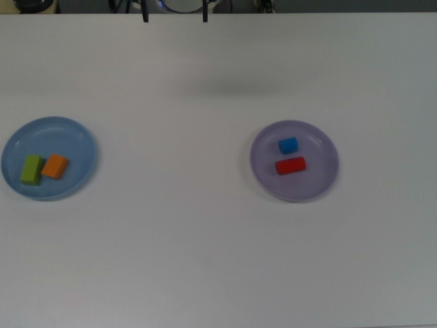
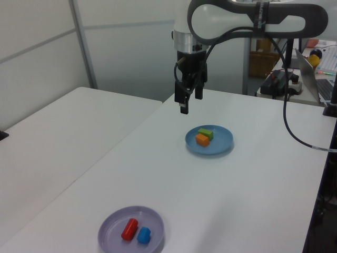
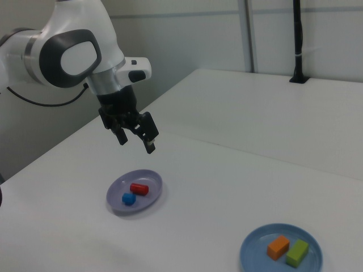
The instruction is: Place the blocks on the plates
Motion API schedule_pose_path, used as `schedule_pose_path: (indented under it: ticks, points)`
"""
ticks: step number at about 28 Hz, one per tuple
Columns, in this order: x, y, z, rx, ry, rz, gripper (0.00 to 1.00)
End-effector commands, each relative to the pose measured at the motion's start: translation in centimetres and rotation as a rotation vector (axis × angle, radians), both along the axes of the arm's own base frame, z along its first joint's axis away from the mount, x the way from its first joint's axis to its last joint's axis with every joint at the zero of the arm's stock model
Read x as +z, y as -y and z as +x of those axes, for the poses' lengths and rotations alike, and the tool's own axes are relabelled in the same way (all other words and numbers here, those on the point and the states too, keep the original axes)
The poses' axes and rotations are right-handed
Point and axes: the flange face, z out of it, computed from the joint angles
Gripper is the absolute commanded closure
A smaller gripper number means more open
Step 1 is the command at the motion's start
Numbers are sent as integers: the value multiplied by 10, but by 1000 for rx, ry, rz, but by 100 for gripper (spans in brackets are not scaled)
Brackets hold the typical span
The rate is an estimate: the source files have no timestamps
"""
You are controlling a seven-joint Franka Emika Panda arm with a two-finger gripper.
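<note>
All four blocks are plated, so I judge the task done. Green block (image 1: pixel 31 169) and orange block (image 1: pixel 55 166) sit side by side on the light blue plate (image 1: pixel 76 140), left of the top view. Blue block (image 1: pixel 288 145) and red block (image 1: pixel 291 165) sit on the lilac plate (image 1: pixel 322 174), right of centre. Tool (image 3: pixel 136 137) hangs open and empty above the surface (image 1: pixel 205 260). Next move: park the arm, nothing to grasp.
</note>
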Motion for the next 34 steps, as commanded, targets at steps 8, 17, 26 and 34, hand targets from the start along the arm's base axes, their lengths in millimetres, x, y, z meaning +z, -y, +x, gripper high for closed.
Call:
schedule_pose_path:
  ticks: [8,17,26,34]
  points:
    - [-12,-14,-4,30,-36,7,0]
    - [-11,-13,-3,28,-33,7,0]
    - [-15,-11,0,28,-39,16,0]
    - [-15,-15,0,35,-38,16,0]
